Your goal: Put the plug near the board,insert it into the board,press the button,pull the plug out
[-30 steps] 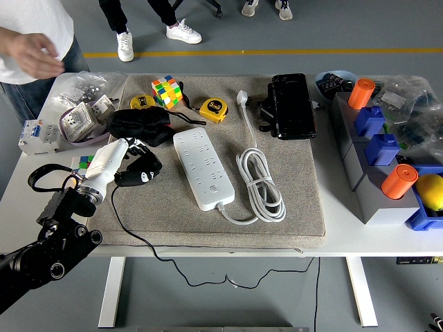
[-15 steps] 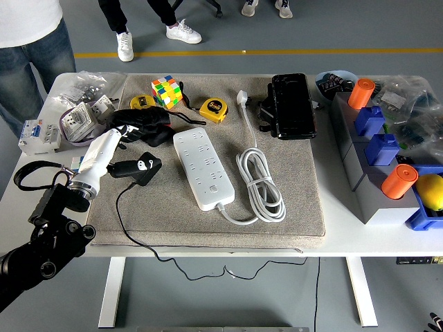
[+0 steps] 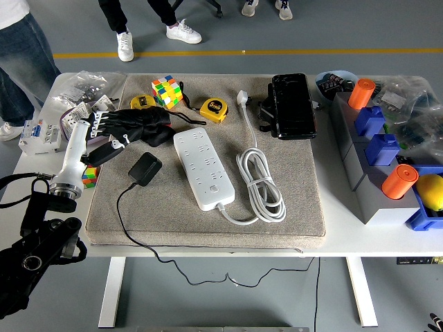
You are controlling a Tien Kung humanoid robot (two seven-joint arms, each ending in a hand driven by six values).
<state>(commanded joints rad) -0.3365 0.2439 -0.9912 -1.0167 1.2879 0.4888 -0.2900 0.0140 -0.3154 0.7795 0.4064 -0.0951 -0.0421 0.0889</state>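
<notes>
plug (image 3: 145,168) lies flat on the mat just left of the power strip (image 3: 203,168), staged for insertion; left hand (image 3: 104,128) hovers apart, fingers spread, empty

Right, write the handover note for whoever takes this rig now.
Left hand: open, holding nothing, at the mat's left edge, beside the plug. Right hand: out of view.
Plug: lying flat on the mat, left of the board, not touching it, cable trailing off the table's near edge.
Done: plug sits near the board.
Left: insert it, press the button, pull it out.
</notes>
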